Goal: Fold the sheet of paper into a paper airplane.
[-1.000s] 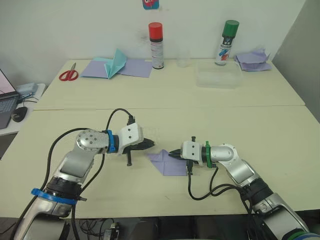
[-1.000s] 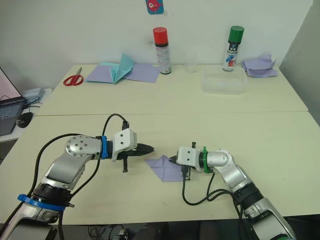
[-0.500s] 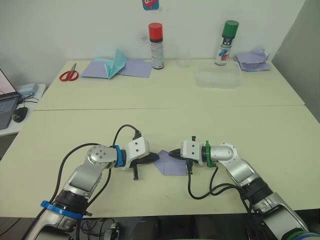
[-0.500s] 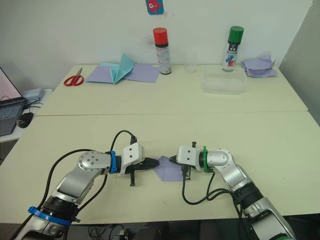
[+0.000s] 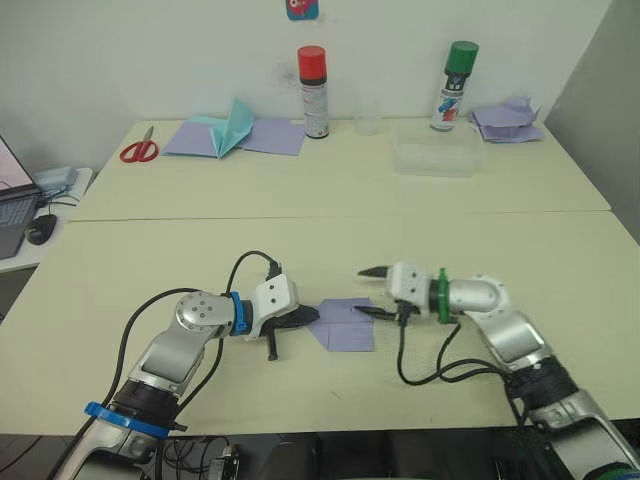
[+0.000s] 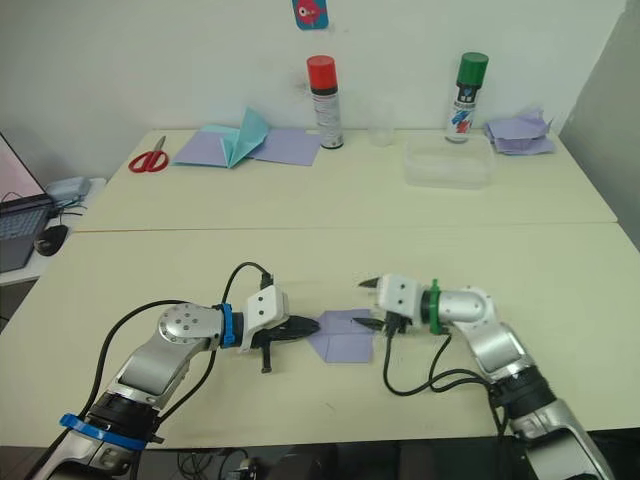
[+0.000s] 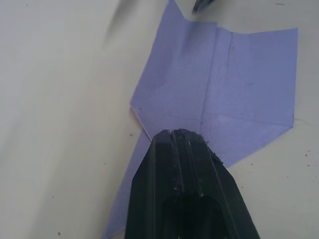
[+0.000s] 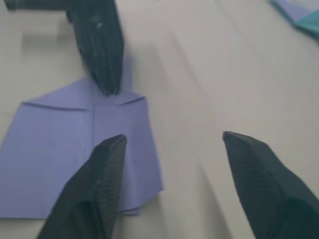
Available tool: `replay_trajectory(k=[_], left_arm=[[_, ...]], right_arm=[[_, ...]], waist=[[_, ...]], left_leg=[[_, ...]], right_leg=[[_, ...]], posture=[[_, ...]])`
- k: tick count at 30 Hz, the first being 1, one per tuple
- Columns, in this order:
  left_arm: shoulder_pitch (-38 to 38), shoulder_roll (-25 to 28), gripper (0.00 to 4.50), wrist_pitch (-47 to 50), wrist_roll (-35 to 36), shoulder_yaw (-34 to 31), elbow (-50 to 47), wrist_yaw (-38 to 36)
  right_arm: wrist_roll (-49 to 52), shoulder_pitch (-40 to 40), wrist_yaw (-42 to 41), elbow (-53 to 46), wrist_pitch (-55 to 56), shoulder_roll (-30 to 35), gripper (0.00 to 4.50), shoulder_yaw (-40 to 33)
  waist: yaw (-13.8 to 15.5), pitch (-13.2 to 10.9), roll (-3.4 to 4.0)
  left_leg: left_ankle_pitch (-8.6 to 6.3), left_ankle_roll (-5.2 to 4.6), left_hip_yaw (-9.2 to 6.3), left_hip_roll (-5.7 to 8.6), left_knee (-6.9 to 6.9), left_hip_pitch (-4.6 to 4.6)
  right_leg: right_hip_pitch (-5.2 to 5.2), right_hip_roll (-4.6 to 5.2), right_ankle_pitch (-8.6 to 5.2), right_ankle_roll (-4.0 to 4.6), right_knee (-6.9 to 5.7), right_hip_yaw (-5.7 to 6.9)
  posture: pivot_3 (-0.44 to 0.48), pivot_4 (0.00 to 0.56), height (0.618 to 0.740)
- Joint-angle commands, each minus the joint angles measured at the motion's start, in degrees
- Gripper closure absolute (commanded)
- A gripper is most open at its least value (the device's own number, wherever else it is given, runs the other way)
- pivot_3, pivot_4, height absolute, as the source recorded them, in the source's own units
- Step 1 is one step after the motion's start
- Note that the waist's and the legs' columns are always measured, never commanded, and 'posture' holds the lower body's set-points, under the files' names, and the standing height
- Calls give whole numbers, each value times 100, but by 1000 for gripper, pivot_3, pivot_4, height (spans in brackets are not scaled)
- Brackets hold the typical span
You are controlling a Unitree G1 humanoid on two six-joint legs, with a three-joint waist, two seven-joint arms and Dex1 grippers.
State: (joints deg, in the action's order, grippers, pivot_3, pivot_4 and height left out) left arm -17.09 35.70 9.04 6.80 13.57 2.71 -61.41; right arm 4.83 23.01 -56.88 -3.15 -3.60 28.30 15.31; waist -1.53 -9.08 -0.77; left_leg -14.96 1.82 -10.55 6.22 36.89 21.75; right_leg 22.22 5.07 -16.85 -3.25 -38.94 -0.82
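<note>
Table [image 5: 560,260]: sheet of paper [image 5: 345,325] between grippers.

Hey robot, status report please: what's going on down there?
Left gripper shut, pinning the pale lavender folded paper sheet. Right gripper open at its edge. Nothing blocking.

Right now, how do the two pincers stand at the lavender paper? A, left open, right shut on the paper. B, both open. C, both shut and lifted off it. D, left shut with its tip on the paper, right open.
D: the left pincer is shut, pressing its tip on the sheet of paper, while the right pincer is spread open at the paper's other edge.
</note>
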Motion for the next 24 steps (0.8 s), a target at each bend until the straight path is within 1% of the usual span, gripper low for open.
replay_trajectory(k=[1,2,4,6,11,12,17,24], left_arm=[[126,-25,4500,63,-199,200,330,15],[123,-29,4500,58,-201,202,337,8],[113,-40,4500,51,-208,216,339,-7],[100,-42,4500,51,-210,220,332,-27],[3,-61,4500,-57,-254,201,437,-17],[-17,-59,4500,-62,-261,205,454,-25],[-80,-18,4500,-93,-278,235,502,-59],[-150,5,4500,-91,-297,273,585,-92]], right_arm=[[566,-170,-150,-725,-630,-18,965,-64],[580,-205,-147,-760,-694,-37,1150,-17],[464,-229,-106,-673,-723,-114,1710,157],[287,-184,-11,-494,-757,-235,2394,366],[-212,31,391,171,-721,-689,4285,760],[-331,60,425,310,-645,-732,4472,849],[-589,109,483,554,-677,-823,4472,1046],[-767,8,438,639,-840,-532,4472,1008]], waist=[[2,0,1],[3,1,1],[2,1,1],[0,1,1],[7,1,1],[11,1,1],[26,1,1],[27,6,3]], left_leg=[[-1,-1,-1,-2,0,0],[-1,-2,-2,-2,0,0],[-2,-3,0,-1,0,0],[-2,-4,5,1,1,0],[-1,-2,5,3,2,-2],[0,-2,5,5,2,-2],[1,0,4,9,2,-1],[0,-1,3,8,2,-4]], right_leg=[[-1,2,0,0,1,-1],[0,2,0,0,1,-1],[-1,3,0,0,1,0],[-1,2,0,-1,3,2],[0,-1,0,-1,1,4],[1,-2,0,0,1,3],[1,-2,0,0,0,1],[0,-3,0,-1,1,3]], posture=[[0,150,740],[0,150,740],[0,150,740],[0,150,740],[0,150,740],[0,150,740],[0,150,740],[0,150,740]])
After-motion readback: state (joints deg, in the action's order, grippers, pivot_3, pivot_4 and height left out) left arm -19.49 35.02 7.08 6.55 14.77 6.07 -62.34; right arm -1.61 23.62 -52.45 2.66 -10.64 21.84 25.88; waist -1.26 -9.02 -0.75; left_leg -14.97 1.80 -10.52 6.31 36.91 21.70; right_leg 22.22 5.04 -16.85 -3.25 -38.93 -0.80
